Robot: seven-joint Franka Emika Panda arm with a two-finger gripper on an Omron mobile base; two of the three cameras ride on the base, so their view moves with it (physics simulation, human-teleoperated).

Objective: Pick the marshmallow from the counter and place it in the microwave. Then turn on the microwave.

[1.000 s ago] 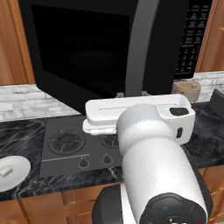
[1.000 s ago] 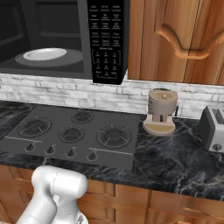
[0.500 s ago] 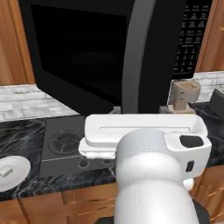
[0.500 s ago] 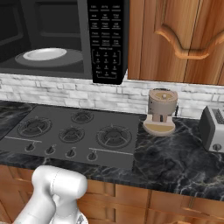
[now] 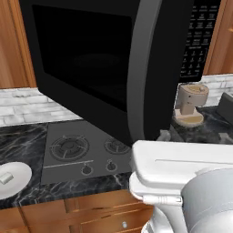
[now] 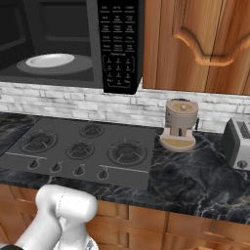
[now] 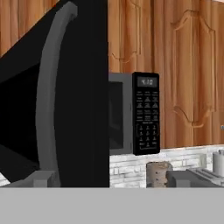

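marshmallow (image 5: 6,178) sits on the white plate (image 5: 18,172), on the counter (image 5: 22,136) left of the stovetop (image 5: 82,150). probably feather-light and squashy, so a gentle pinch across its short sides suits. gripper fingers (image 7: 41,178) stand spread, empty, beside the microwave (image 7: 146,113) door.

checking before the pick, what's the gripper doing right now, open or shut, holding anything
Gripper: open, holding nothing; it faces the swung-out microwave door.
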